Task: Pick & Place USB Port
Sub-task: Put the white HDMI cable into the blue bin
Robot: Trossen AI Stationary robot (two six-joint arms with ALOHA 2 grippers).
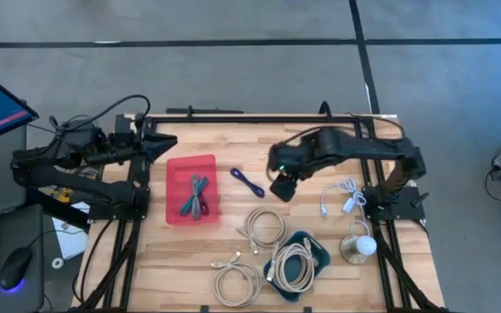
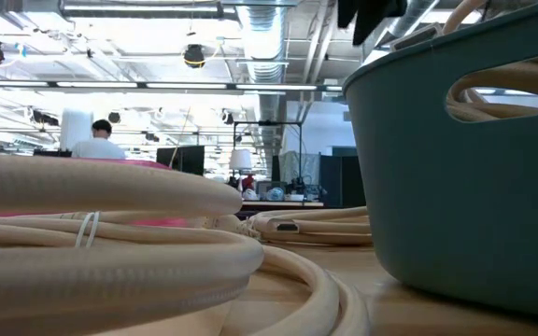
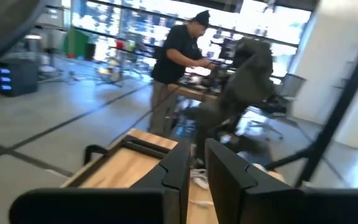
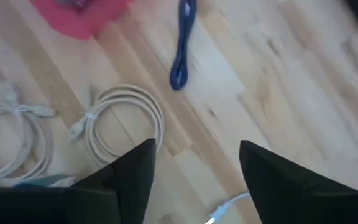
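The right end effector [image 1: 282, 188] hangs over the middle of the worktop [image 1: 337, 287], its fingers [image 4: 135, 177] spread apart with nothing between them. In the right wrist view bare wood shows in the gap.

The blue cable [image 1: 247, 182] lies flat on the wood at about 9 o'clock from that end effector, just beside it and apart from it. It sits between the red tray [image 1: 191, 189] and the right arm. The tray holds a bundle of grey and green cables [image 1: 197, 196].

At 6 o'clock from the right end effector a beige coil [image 1: 265, 228] rests on the worktop. Further toward the near edge lies a second beige coil [image 1: 236, 280]. Beside it a teal basket [image 1: 322, 254] holds more beige cable. A white cable [image 1: 344, 195] lies at 3 o'clock from the end effector, near the right arm's base.

The left end effector [image 1: 165, 141] waits at the far left corner of the worktop, at 11 o'clock from the tray. Its fingers [image 3: 178, 171] stand close together with a narrow slit between them, empty.

Beyond the worktop, the left wrist view shows a person [image 3: 178, 59] in a dark shirt standing at a bench.
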